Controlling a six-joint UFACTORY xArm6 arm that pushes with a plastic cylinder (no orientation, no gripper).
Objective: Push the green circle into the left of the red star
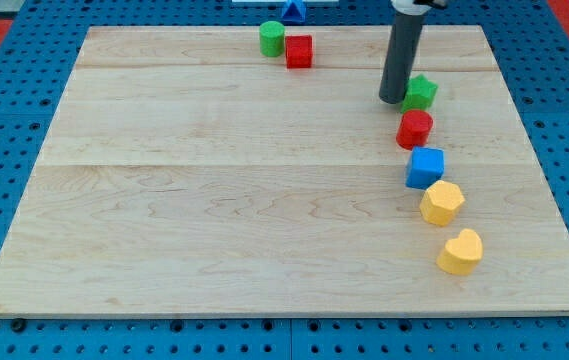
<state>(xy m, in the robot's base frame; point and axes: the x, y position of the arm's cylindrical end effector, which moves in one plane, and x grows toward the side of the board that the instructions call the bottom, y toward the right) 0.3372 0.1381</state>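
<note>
The green circle stands near the board's top edge, left of the middle. The red star sits against its lower right side, touching or nearly so. My tip is far to the view's right of both, on the board. It rests right against the left side of a green star.
Below the green star, a red circle, a blue cube, a yellow hexagon and a yellow heart run down the right side. A blue triangle lies just beyond the wooden board's top edge.
</note>
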